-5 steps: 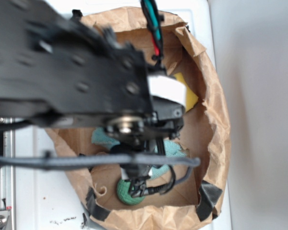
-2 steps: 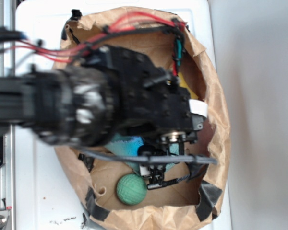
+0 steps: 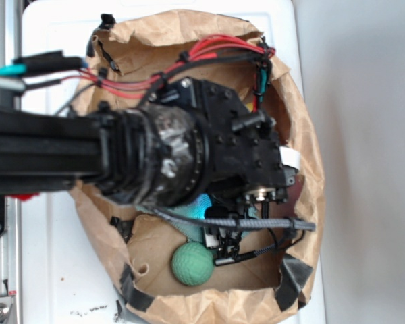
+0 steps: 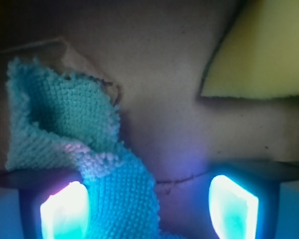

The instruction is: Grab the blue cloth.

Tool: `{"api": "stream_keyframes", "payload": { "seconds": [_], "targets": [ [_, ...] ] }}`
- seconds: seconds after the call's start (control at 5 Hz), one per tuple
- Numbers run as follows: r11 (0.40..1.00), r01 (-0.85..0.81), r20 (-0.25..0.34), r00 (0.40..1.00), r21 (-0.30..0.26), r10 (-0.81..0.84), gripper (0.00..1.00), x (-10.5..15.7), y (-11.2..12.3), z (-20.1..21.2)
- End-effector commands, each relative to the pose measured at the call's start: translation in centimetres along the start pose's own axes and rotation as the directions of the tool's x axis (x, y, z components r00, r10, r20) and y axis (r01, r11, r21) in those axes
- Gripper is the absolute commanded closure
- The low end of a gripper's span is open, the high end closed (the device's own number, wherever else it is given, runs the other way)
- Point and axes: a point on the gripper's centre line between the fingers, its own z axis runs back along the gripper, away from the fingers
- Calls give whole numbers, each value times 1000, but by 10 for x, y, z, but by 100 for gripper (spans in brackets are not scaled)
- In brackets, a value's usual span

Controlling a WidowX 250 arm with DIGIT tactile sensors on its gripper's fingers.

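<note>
The arm comes in from nine o'clock and reaches down into the brown paper bag (image 3: 304, 145). The gripper (image 4: 149, 206) has its fingers wide apart, holding nothing. The blue cloth (image 4: 77, 144) lies on the bag floor, its long axis from eleven to five o'clock, its lower end by the left finger (image 4: 64, 209). A yellow sponge (image 4: 261, 52) sits at one o'clock.

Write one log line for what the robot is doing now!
phase: reaching | gripper: open, over brown paper | blue cloth: beside one finger, ungrasped | yellow sponge: apart
</note>
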Motion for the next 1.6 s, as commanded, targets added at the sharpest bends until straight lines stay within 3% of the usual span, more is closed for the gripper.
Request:
{"api": "stream_keyframes", "payload": {
  "seconds": [0.0, 1.0, 1.4],
  "targets": [
    [999, 39, 11, 999, -35, -39, 100, 2, -15, -1],
    [998, 47, 102, 994, -42, -43, 100, -7, -8, 41],
    [995, 26, 186, 982, -91, -9, 100, -8, 2, 87]
  ]
}}
